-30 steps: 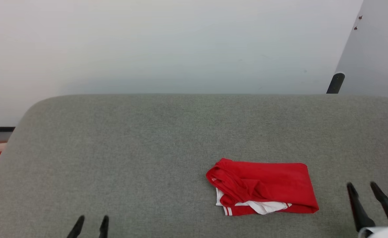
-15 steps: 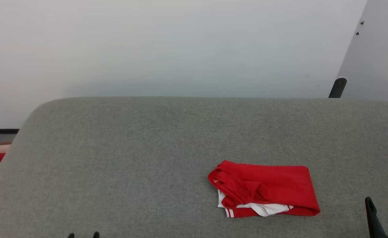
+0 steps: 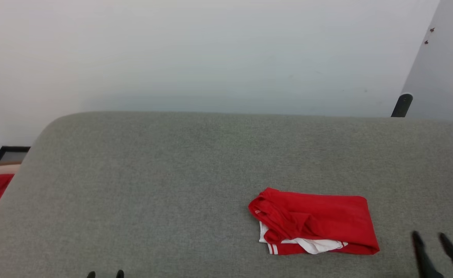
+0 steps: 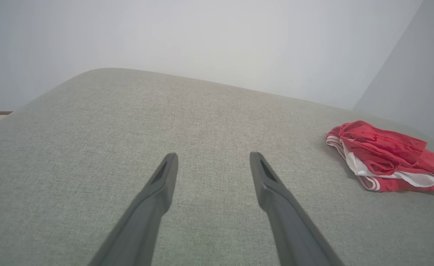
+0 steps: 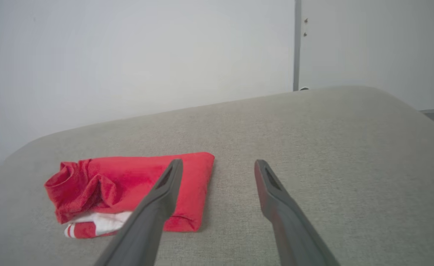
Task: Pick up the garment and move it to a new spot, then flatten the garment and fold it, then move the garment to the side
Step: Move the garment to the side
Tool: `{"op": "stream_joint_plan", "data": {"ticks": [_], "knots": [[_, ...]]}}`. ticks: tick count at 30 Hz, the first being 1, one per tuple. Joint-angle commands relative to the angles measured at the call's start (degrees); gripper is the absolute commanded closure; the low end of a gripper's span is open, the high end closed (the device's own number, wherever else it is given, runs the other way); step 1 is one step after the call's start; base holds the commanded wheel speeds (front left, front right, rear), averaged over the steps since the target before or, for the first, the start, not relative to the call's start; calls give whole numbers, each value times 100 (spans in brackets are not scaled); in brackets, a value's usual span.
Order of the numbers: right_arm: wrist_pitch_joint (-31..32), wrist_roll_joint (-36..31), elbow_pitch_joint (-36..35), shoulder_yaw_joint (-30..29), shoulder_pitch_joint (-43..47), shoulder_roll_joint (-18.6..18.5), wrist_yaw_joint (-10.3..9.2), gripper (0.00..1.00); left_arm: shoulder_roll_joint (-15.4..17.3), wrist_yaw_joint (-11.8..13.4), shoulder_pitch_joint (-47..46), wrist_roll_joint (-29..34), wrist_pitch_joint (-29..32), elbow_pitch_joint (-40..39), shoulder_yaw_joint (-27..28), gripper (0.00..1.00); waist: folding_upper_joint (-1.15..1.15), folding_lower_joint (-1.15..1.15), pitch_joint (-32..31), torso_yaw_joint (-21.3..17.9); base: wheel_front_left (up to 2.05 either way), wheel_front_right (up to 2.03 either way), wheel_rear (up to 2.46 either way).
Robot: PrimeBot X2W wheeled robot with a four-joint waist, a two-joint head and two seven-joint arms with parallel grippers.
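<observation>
The left gripper [image 4: 211, 159] and the right gripper [image 5: 219, 164] hung wide open, empty, over the grey cushion [image 3: 164, 181]. The folded shirt [image 3: 319, 220] lay near the right one, right of centre; a one-sided grab might drag its loose collar end and undo the fold.

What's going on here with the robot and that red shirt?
A two-armed robot is working with a red and white garment on a grey padded surface. The garment lies folded into a compact bundle toward the robot's right side, with white fabric and striped trim showing at its near edge. Neither arm is handling it: the left gripper and the right gripper are both open, empty and clear of the cloth. The folding looks done.
</observation>
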Motion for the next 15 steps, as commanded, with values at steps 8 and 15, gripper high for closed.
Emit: {"op": "stream_joint_plan", "data": {"ticks": [8,15], "knots": [[2414,188,218,791,-1198,-581,-1,0,-89,-9,-271,-62,5,71,-154,0,0,0,272,120,0,0,0],[4705,378,458,791,-2100,-804,-1,0,-35,-34,-703,-114,14,196,-419,0,0,0,659,324,0,0,0]]}}
